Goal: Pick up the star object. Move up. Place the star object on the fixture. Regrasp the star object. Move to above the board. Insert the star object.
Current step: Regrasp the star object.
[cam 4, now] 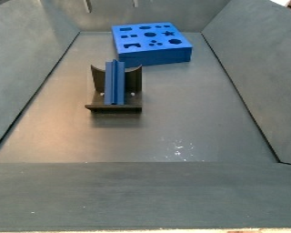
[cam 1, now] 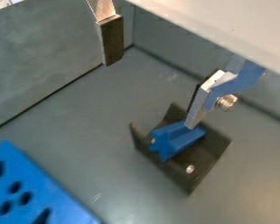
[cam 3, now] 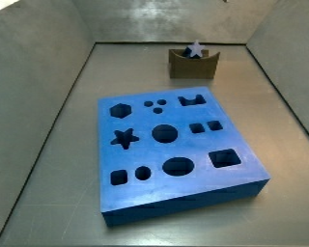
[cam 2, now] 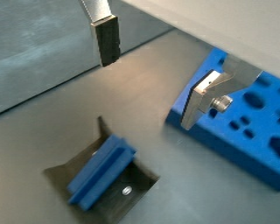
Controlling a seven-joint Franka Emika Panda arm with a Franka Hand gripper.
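Wrist views showed the gripper (cam 2: pixel 154 66) open and empty, above the star object (cam 2: pixel 101 171) lying lengthwise in the fixture (cam 2: pixel 130 194).

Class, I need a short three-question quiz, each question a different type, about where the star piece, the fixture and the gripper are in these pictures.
1. True or false: the star object rests in the fixture.
2. The gripper is: A) shut on the star object, B) open and holding nothing, C) inside the board.
3. Fill in: the star-shaped hole in the board is ____.

Key: 1 true; 2 B; 3 empty.
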